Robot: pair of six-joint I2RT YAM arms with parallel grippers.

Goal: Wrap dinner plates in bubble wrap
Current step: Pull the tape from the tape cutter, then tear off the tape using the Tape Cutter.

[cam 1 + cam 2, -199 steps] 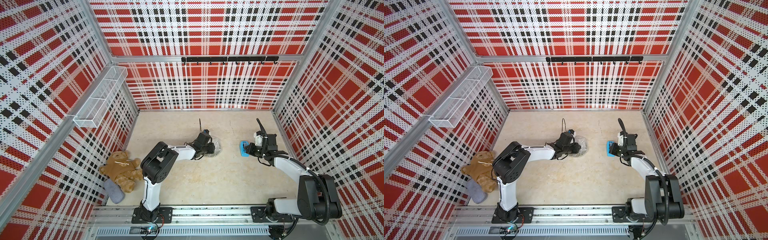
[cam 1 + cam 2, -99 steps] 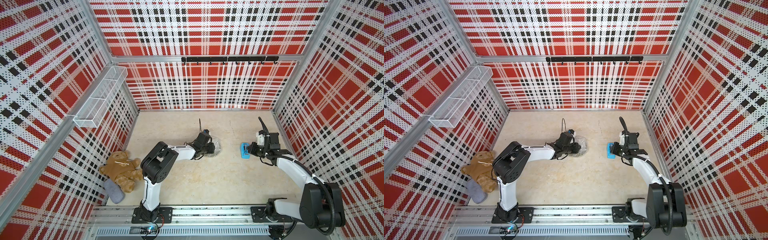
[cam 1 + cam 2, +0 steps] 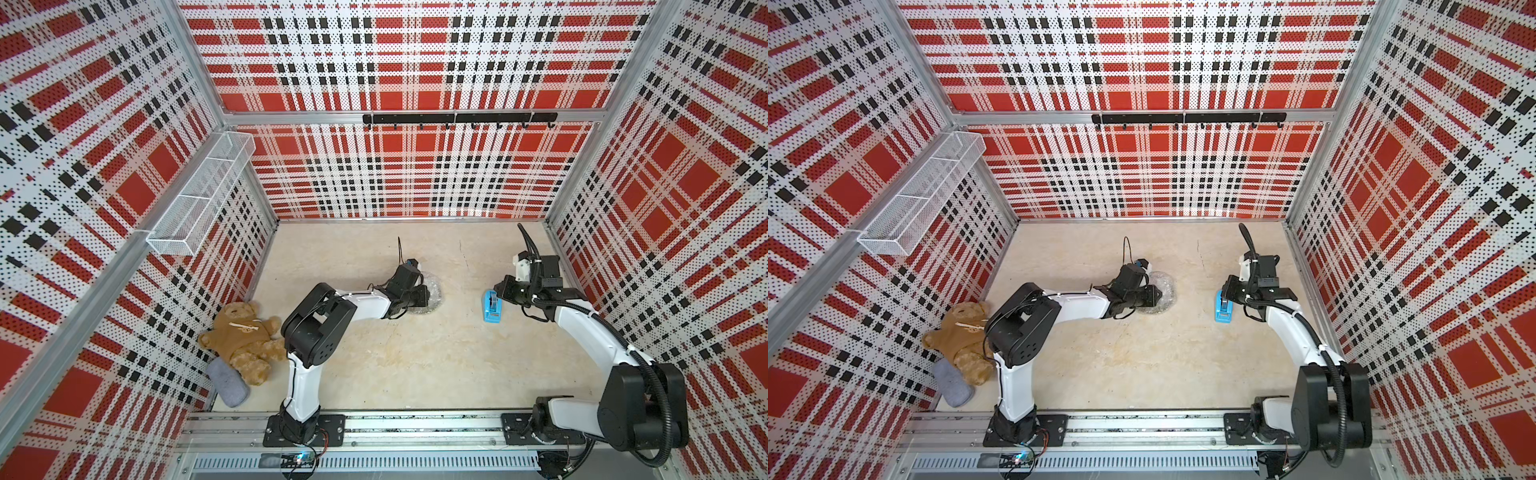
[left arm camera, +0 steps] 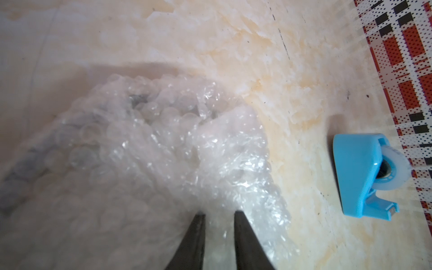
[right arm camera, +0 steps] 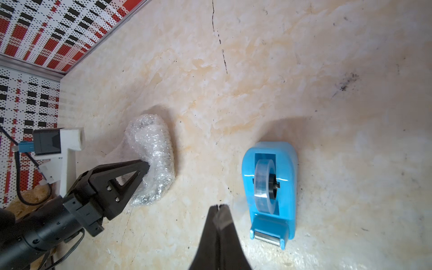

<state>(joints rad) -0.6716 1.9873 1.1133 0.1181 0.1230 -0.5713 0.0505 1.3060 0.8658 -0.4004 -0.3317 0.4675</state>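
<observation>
The bubble wrap (image 3: 433, 291) (image 5: 152, 145) lies bunched into a small rounded bundle mid-floor. The dinner plate is hidden inside it; only dark smudges show through the wrap (image 4: 140, 145) in the left wrist view. My left gripper (image 3: 419, 293) (image 4: 219, 214) is part open around a fold of the wrap at the bundle's edge, with plastic between its narrow-set fingers (image 5: 140, 166). My right gripper (image 3: 500, 290) (image 5: 219, 207) is shut, hovering just beside the blue tape dispenser (image 3: 491, 306) (image 5: 268, 187). A small clear piece of tape clings at its tips.
A brown teddy bear (image 3: 241, 340) and a grey cloth (image 3: 228, 386) lie against the left wall. A white wire basket (image 3: 199, 199) hangs on that wall and a black hook rail (image 3: 457, 118) on the back wall. Plaid walls close in on three sides.
My right gripper has risen a little beside the tape dispenser. The left arm and the bundle have stayed still.
</observation>
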